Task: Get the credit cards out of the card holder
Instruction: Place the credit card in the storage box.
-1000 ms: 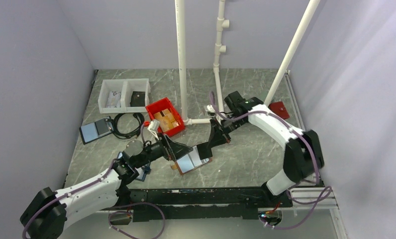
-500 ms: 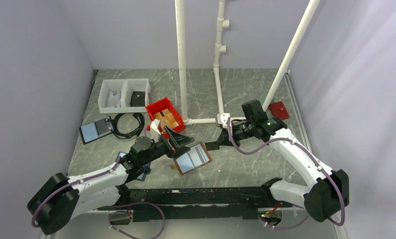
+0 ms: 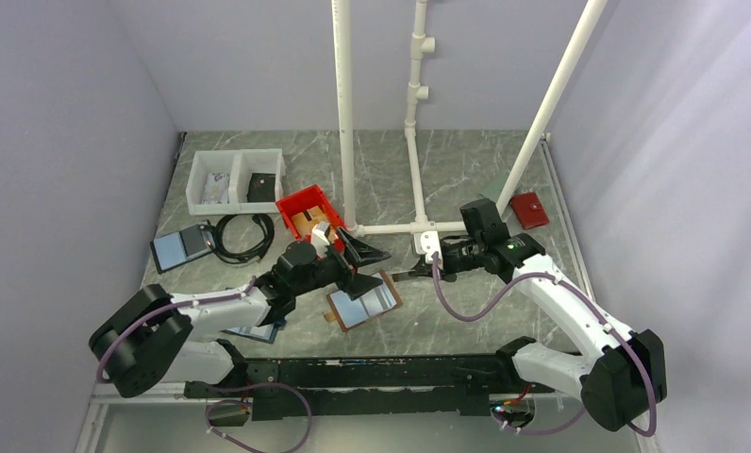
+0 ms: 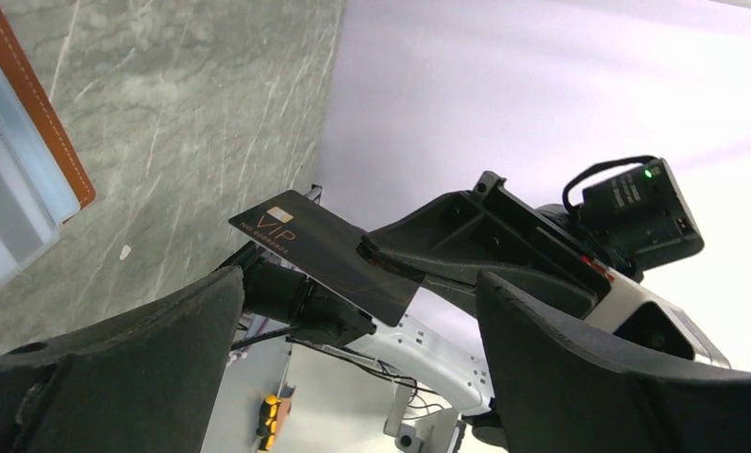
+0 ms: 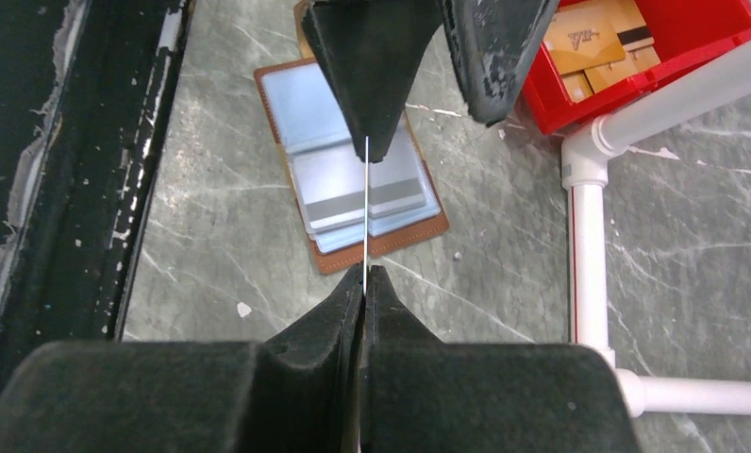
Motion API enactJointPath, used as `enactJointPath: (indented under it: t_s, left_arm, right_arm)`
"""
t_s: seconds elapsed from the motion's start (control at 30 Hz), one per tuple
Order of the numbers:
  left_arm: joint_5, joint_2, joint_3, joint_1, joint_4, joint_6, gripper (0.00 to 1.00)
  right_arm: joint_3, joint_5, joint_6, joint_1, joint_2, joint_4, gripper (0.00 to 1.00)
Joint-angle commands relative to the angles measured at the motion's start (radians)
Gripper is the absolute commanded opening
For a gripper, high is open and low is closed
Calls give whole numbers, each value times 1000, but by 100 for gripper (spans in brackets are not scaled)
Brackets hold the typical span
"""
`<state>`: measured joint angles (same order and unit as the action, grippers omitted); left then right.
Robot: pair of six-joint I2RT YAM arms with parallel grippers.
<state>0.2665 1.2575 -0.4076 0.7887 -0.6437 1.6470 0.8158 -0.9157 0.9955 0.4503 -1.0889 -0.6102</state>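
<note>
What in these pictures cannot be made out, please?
1) Thin black VIP card: small print under the lettering too small, left wrist view; edge-on in right wrist view.
2) Flat brown leather-like card holder: part hidden behind the left tool, right wrist view.
3) White two-compartment plastic bin: contents too small, top view.

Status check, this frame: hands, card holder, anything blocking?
Right hand shut on black VIP card. Left hand open, facing it. Card holder lies open below, cards in sleeves. No obstruction seen.
</note>
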Motion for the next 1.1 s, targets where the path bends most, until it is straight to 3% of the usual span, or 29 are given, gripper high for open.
enactJointPath:
  t_s: [0.0, 0.37, 0.57, 0.73, 0.83, 1.07]
  left_arm:
    - [27, 63, -53, 22, -65, 58, 96]
    - [63, 254, -112, 68, -221, 122, 61]
    - [89, 336, -114, 69, -355, 168, 45]
    - [96, 369, -108, 68, -426, 177, 17]
    - [99, 378, -101, 69, -465, 174, 0]
    - [127, 355, -94, 57, -412, 90, 0]
  right_arm:
    - [-12, 18, 58, -4, 26, 66, 0]
    - [-38, 29, 79, 11, 24, 87, 0]
    - [-46, -5, 185, 21, 29, 32, 0]
    - [-44, -73, 340, 24, 33, -81, 1]
    - [-40, -92, 383, 24, 34, -119, 12]
    - [8, -28, 241, 20, 31, -120, 61]
